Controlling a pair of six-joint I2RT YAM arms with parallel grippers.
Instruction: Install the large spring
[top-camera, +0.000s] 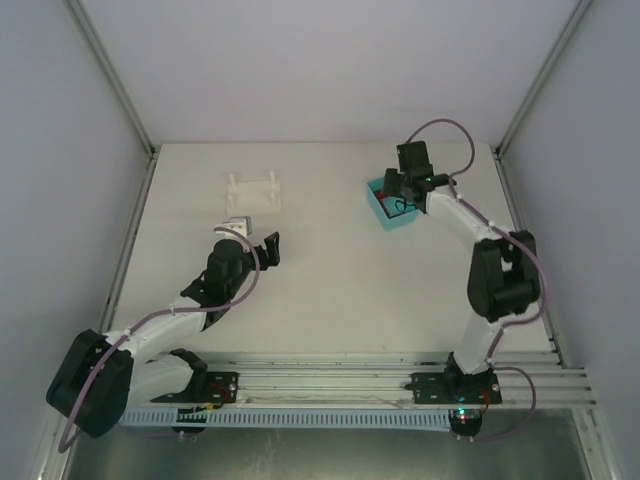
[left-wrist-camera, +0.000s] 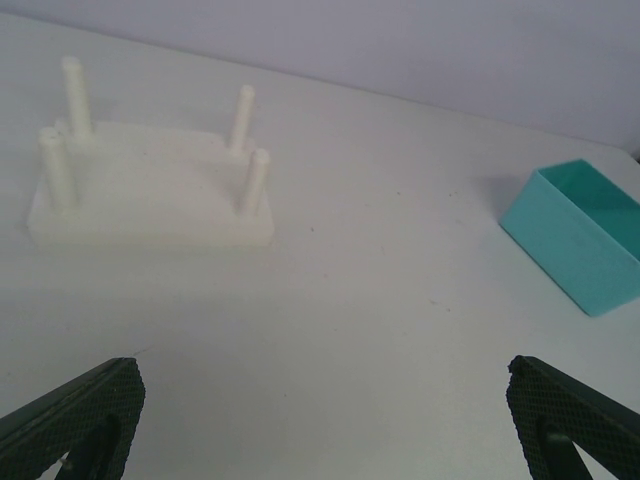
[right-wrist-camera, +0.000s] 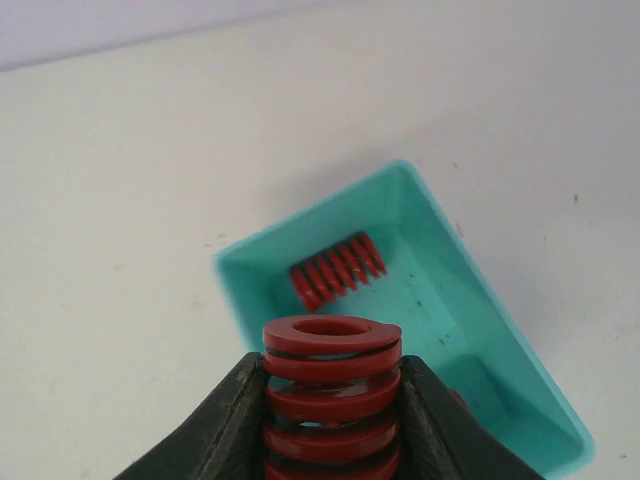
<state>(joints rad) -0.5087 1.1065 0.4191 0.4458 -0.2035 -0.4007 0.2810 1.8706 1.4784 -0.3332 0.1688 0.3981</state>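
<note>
The right claw (right-wrist-camera: 332, 390) clamps a large red coil spring (right-wrist-camera: 332, 345) upright, just above the teal plastic bin (right-wrist-camera: 470, 330) toward the far right corner of the counter (top-camera: 340, 290). A smaller red spring (right-wrist-camera: 338, 270) lies inside that bin. The left claw (left-wrist-camera: 325, 420) hangs wide open, facing the white four-peg base (left-wrist-camera: 150, 205) near the far edge.

large spring (right-wrist-camera: 332, 398) of glossy red coated metal, smooth teal plastic bin (right-wrist-camera: 485, 335), matt cream plastic peg base (left-wrist-camera: 150, 205)
</note>
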